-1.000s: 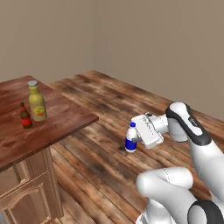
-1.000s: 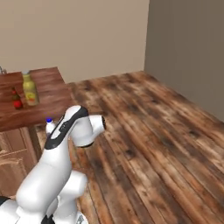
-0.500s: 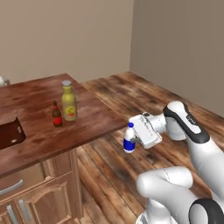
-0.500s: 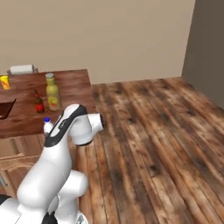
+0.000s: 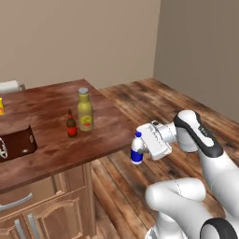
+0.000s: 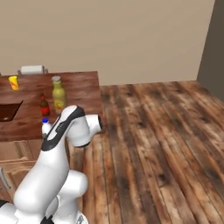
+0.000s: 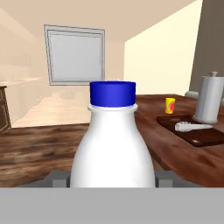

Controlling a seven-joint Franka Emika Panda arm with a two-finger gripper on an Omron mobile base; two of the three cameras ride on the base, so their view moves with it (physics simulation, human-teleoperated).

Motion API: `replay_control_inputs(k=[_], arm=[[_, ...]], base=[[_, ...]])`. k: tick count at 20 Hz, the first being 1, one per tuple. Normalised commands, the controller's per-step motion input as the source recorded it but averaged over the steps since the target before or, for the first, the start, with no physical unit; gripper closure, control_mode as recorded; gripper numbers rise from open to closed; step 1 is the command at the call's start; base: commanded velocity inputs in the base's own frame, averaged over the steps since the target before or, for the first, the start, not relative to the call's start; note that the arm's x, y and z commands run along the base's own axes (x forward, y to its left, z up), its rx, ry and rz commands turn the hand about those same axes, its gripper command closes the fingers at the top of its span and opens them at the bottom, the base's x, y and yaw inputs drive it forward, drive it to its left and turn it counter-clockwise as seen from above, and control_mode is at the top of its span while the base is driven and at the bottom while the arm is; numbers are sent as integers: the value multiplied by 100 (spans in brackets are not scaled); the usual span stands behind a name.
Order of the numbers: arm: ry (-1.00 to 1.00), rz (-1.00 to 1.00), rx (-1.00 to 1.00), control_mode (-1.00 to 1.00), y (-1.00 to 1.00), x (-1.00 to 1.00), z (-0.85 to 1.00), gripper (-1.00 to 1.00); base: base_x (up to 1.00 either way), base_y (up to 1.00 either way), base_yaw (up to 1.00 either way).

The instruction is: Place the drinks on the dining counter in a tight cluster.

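Pretty standard glossy white arm (image 5: pixel 205 154), chunky rounded segments with dark grey bands at the joints, a boxy white hand (image 5: pixel 156 139) and a bulbous white base (image 6: pixel 43 192).
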Motion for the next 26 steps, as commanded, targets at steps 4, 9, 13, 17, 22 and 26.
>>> replay_control_inputs(k=[4,9,13,17,22,26], arm=[[0,0,0,100,0,0,0,100],[0,0,0,100,0,0,0,100],[0,0,0,100,0,0,0,100],[0,0,0,100,0,0,0,100],[0,0,0,100,0,0,0,100],[0,0,0,100,0,0,0,100]], base=[[55,-26,10],[62,-24,8],[56,-19,13],[45,-12,30],[52,-21,26],[41,-31,21]])
